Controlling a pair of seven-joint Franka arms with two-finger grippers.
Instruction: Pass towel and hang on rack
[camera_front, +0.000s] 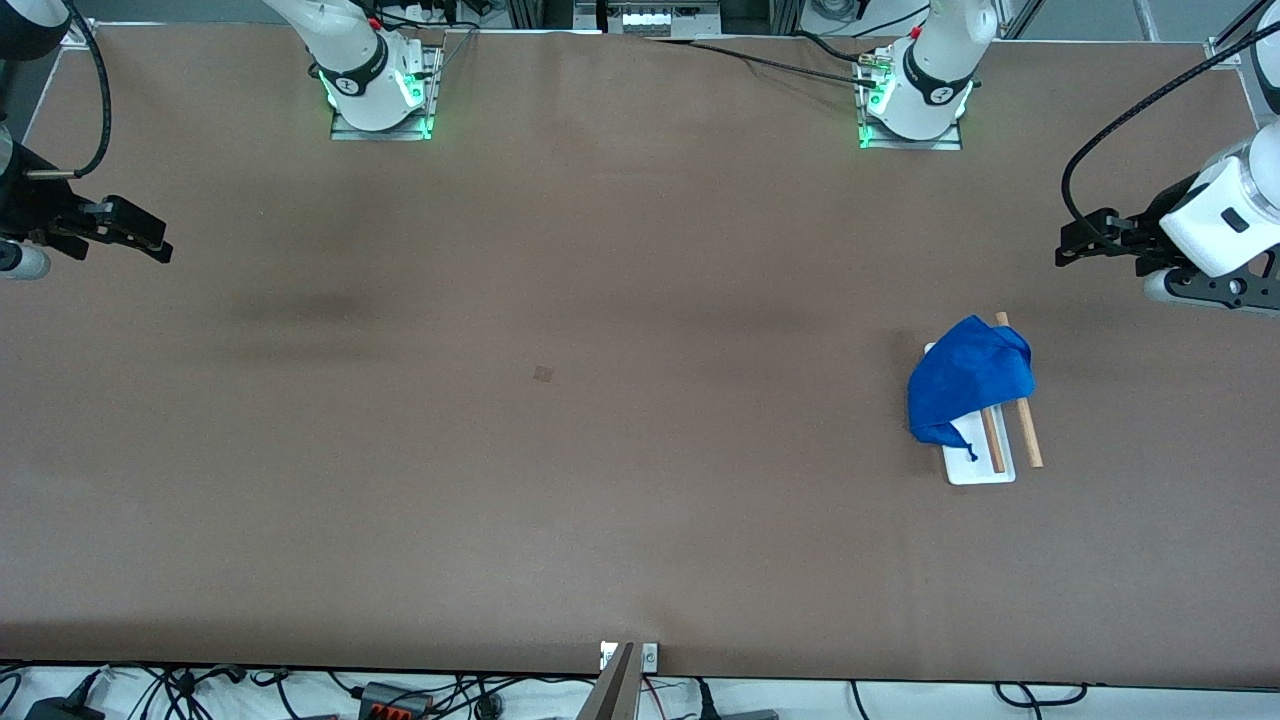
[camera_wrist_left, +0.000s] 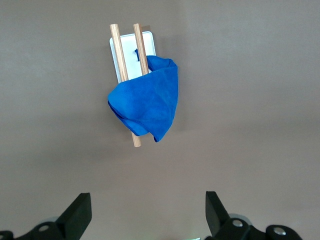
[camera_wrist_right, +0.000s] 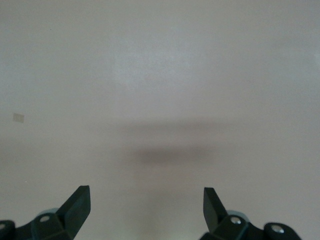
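Front view: the towel (camera_front: 968, 380) is seen draped over the rack (camera_front: 980, 470), toward the left arm's end of the tabletop (camera_front: 560, 450). The left tool (camera_front: 1075, 245) is held in the air at about 1 o'clock from the rack, spread wide and empty. The right tool (camera_front: 150, 240) hangs over the right arm's end, likewise wide and empty.

Left wrist view: the towel (camera_wrist_left: 147, 102) is bunched over both rods, the rack (camera_wrist_left: 147, 42) base partly uncovered; the tool's fingers (camera_wrist_left: 77, 215) are well apart.

Right wrist view: only bare tabletop (camera_wrist_right: 160, 100) is shown between the spread fingers (camera_wrist_right: 77, 207).

A broad brown table (camera_front: 600, 450) with black cables (camera_front: 300, 690) along its near edge.
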